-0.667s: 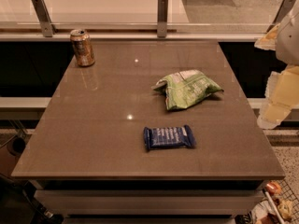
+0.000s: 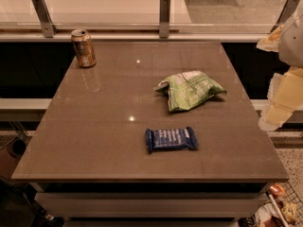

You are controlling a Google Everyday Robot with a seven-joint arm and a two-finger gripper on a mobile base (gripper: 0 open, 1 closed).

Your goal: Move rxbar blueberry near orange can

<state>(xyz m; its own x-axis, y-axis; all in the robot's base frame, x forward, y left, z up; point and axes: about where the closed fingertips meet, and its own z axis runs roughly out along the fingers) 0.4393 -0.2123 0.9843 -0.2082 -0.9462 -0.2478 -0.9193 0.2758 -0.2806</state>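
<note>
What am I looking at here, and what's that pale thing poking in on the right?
One camera looks down at a brown table. The pale shape at the right edge is the robot's arm, ending in its claw, the part that grabs things. It hangs beside the table, touching nothing there. Three things sit on the table: an orange can upright in the far left corner, a crumpled green-and-white chip bag right of centre, and a dark-blue rxbar blueberry lying flat nearer the front.
</note>
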